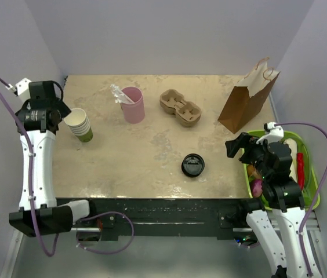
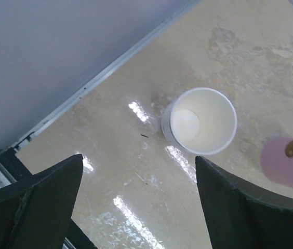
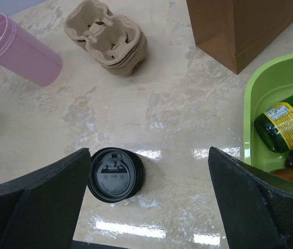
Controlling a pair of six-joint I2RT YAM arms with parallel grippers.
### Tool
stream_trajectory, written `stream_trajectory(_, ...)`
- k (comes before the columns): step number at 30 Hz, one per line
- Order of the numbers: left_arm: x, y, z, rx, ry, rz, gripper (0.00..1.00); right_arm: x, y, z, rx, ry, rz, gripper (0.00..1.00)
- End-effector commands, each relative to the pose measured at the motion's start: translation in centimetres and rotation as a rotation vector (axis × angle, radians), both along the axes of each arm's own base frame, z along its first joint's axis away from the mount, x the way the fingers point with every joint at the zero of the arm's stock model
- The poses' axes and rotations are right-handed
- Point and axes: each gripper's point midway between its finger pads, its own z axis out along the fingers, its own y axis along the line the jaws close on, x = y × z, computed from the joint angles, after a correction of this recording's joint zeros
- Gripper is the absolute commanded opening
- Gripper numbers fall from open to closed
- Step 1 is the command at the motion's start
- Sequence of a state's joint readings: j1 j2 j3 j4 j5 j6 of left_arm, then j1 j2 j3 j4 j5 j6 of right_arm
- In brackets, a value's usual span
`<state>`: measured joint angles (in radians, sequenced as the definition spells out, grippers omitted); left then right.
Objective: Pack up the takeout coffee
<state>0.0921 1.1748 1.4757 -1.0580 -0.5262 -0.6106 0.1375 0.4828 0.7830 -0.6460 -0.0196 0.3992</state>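
Observation:
No cup with olive-green sides and a black lid shows in any view; the cups, lid, carriers and bag for the takeout coffee are in view. A stack of lidless white-and-green paper cups (image 1: 80,125) stands at the left, and the left wrist view (image 2: 202,122) looks down into it. A loose black lid disc (image 1: 192,165) lies near the front centre and shows in the right wrist view (image 3: 115,174). My left gripper (image 1: 56,113) is open and empty, above bare table beside the cup stack (image 2: 138,174). My right gripper (image 1: 239,147) is open and empty, right of the lid (image 3: 149,155).
A pink tumbler (image 1: 133,104) with white utensils stands at the back. A stack of brown pulp cup carriers (image 1: 180,108) lies to its right. A brown paper bag (image 1: 247,101) stands at the back right. A green tray (image 1: 309,174) with a green bottle (image 3: 285,122) sits at the right edge.

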Motion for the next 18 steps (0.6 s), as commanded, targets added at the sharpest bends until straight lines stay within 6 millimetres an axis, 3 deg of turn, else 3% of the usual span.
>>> stream_trajectory(1, 0.7, 3.8, -0.1, 0.014, 0.064, 0.035, 0.8, 0.2, 0.4, 0.8, 0.002, -0.052, 0.029, 0.98)
stream_trajectory(3, 0.8, 4.8, -0.7, -0.029, 0.071, 0.055, 0.73, 0.3, 0.6, 0.7, 0.0, -0.049, 0.037, 0.98)
stream_trajectory(7, 3.0, 3.9, -3.3, -0.162, 0.07, -0.037, 0.59, 0.4, 0.7, 0.6, 0.002, -0.049, 0.045, 0.98)
stream_trajectory(18, 4.8, 2.7, -6.9, -0.241, 0.092, -0.125, 0.43, 0.6, 0.9, 0.3, -0.001, -0.034, 0.055, 0.98)
